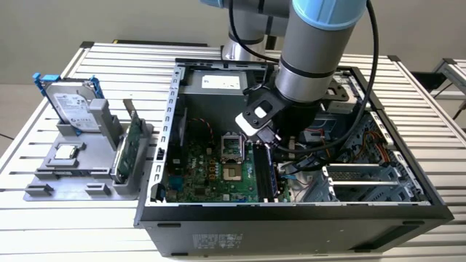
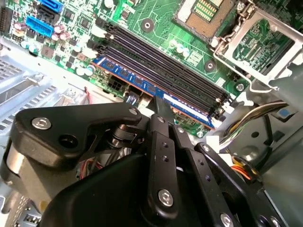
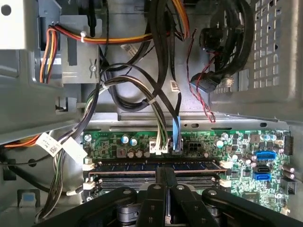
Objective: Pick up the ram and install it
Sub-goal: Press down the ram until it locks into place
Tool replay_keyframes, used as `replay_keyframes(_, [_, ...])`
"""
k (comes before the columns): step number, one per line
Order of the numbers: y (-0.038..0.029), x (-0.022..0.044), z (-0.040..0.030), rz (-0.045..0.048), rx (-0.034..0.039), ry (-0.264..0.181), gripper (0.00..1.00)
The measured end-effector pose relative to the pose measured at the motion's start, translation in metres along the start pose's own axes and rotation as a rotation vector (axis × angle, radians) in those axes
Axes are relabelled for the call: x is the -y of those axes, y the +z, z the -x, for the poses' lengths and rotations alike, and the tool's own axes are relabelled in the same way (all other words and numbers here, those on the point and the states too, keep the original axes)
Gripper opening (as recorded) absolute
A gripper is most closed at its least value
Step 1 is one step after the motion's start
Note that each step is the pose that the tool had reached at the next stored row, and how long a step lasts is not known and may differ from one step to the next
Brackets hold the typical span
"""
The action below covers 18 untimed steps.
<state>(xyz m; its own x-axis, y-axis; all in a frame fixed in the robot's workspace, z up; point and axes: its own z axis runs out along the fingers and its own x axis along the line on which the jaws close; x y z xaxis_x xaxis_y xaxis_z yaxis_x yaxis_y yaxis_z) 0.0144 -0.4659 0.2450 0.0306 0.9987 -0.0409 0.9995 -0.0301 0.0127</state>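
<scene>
The ram [image 2: 124, 75] is a slim blue stick that sits in the black slot nearest my fingers, beside the empty black slots [image 2: 156, 60] of the green motherboard [image 1: 207, 174]. In the exterior view the ram [image 1: 275, 177] runs along the motherboard's right edge inside the open case. My gripper [image 2: 158, 101] is down over the middle of the stick, fingers together, and the tips rest on its upper edge. In the first wrist view the gripper [image 3: 165, 172] meets the ram [image 3: 118, 165] at mid-length.
The computer case [image 1: 291, 210] walls in the work area. Cable bundles [image 3: 156, 94] hang close to the slots. The CPU socket [image 1: 231, 147] lies beside the slots. Outside, a grey holder [image 1: 54, 183] carries a hard drive [image 1: 73, 106] and a green card [image 1: 125, 153].
</scene>
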Motion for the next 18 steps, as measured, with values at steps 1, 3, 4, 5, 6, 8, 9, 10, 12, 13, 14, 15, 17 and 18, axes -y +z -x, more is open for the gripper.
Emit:
replay_keyframes(1, [0.0000, 0.0008, 0.0000, 0.0000, 0.0000, -0.001, 0.00])
replay_keyframes(3, [0.0000, 0.0014, 0.0001, 0.0002, 0.0001, -0.006, 0.00])
replay_keyframes(4, [0.0002, 0.0013, 0.0000, 0.0004, -0.0001, -0.010, 0.00])
replay_keyframes(5, [0.0006, 0.0013, -0.0001, 0.0004, -0.0004, -0.015, 0.00])
replay_keyframes(6, [0.0010, 0.0013, -0.0001, 0.0005, -0.0005, -0.023, 0.00])
replay_keyframes(8, [0.0017, 0.0014, -0.0003, 0.0007, -0.0005, -0.041, 0.00])
replay_keyframes(9, [0.0020, 0.0014, -0.0003, 0.0009, -0.0006, -0.049, 0.00])
replay_keyframes(10, [0.0022, 0.0014, -0.0004, 0.0009, -0.0008, -0.058, 0.00])
replay_keyframes(12, [0.0025, 0.0014, -0.0005, 0.0011, -0.0009, -0.068, 0.00])
replay_keyframes(13, [0.0025, 0.0014, -0.0005, 0.0011, -0.0009, -0.069, 0.00])
replay_keyframes(14, [0.0025, 0.0014, -0.0005, 0.0010, -0.0009, -0.069, 0.00])
replay_keyframes(15, [0.0025, 0.0015, -0.0005, 0.0007, -0.0009, -0.069, 0.00])
replay_keyframes(17, [0.0025, 0.0015, -0.0005, 0.0003, -0.0009, -0.070, 0.00])
replay_keyframes(18, [0.0025, 0.0014, -0.0005, 0.0001, -0.0009, -0.070, 0.00])
